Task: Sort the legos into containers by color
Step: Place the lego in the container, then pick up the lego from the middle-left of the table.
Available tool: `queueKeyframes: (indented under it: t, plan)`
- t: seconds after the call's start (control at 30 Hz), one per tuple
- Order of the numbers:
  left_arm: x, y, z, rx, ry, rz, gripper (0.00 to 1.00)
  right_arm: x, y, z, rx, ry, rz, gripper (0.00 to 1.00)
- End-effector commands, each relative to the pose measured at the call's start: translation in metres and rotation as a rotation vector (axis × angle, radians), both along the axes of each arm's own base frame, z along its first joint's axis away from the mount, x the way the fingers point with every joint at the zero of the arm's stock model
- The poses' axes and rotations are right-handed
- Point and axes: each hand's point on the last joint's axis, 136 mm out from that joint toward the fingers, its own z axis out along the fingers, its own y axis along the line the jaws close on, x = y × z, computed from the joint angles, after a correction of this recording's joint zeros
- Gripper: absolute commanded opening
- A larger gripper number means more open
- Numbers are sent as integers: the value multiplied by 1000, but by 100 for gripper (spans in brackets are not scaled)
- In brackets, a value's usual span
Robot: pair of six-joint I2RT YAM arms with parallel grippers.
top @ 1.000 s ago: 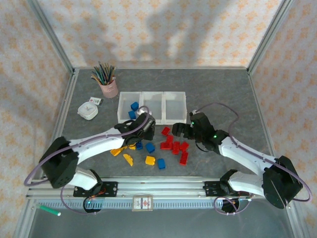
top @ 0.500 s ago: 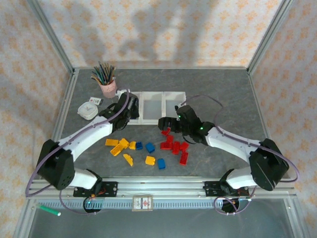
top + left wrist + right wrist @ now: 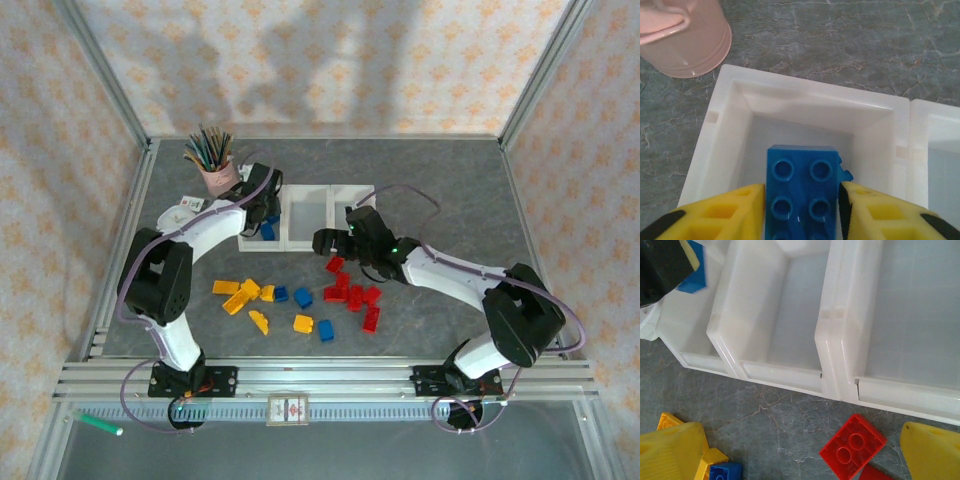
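The blue brick (image 3: 800,192) is cut off at the bottom edge of the left wrist view. I cannot tell whether the left gripper (image 3: 801,200) pinches it or only flanks it. The brick sits over the left bin (image 3: 790,87), with another blue piece (image 3: 845,174) half hidden behind it. The middle bin (image 3: 782,374) and right bin (image 3: 910,394) show bare white floors. The right gripper (image 3: 800,440) is spread wide, with a red brick (image 3: 852,445) on the table between its fingers, at lower centre. More loose bricks (image 3: 300,298) lie mid-frame.
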Motion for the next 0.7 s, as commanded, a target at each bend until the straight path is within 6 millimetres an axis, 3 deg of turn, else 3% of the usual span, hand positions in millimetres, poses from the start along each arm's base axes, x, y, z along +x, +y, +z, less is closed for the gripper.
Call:
queueKeyframes:
  t: [0.0,0.13,0.27,0.5,0.67]
  plan:
    - [10,3,12,31,-10,-4,50,9,2,13,-12,-44,-7,100]
    - [2,3,18,23,-9,-16,54,7,-3,13,-37,-44,-3,100]
    - [-19,-6,24,-44,4,-64,57,-2,-6,14,-50,-30,22,100]
    - [-81,-16,26,-76,38,-136,59,-24,-21,6,-90,8,52,100]
    - [-131,-35,23,-101,70,-176,59,-42,-33,-4,-96,41,58,100]
